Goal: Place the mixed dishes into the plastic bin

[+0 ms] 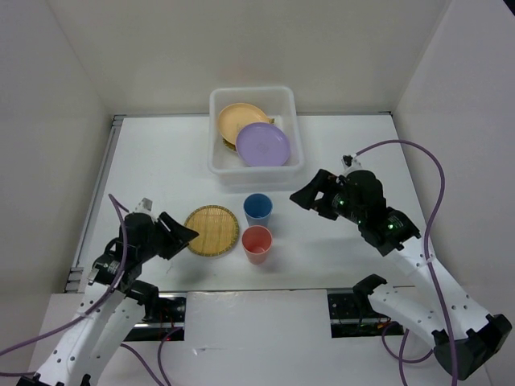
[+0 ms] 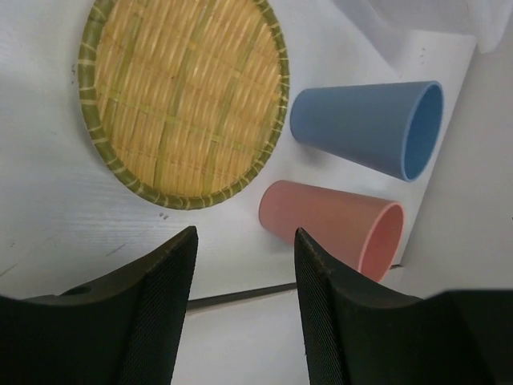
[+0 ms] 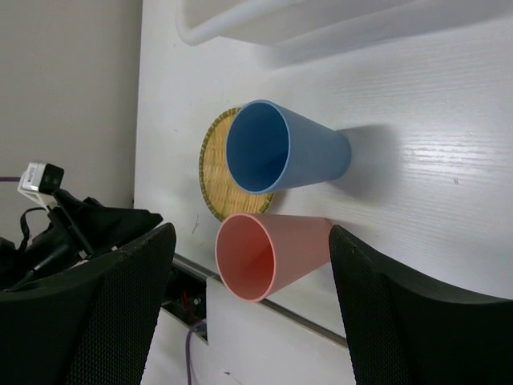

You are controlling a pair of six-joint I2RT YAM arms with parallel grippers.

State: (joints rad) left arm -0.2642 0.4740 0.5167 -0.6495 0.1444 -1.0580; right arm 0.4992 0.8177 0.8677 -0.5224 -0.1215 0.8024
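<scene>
The plastic bin [image 1: 216, 129] stands at the back centre. It holds the pale orange plate [image 1: 236, 119] with the lavender plate [image 1: 264, 145] partly over it. A thin straw-coloured edge [image 1: 228, 144] shows beneath them. One woven plate [image 1: 212, 230] lies on the table, also in the left wrist view [image 2: 184, 96]. The blue cup [image 1: 257, 207] and the red cup [image 1: 257, 244] stand upright right of it. My left gripper [image 1: 183, 235] is open and empty just left of the woven plate [image 2: 244, 241]. My right gripper [image 1: 306, 197] is open and empty, right of the blue cup [image 3: 251, 233].
The right wrist view shows both cups, the blue one [image 3: 321, 156] and the red one [image 3: 296, 245], with the bin's rim [image 3: 264, 20] beyond. White walls enclose the table on three sides. The table's near edge with dark mounts [image 1: 354, 310] runs just below the red cup.
</scene>
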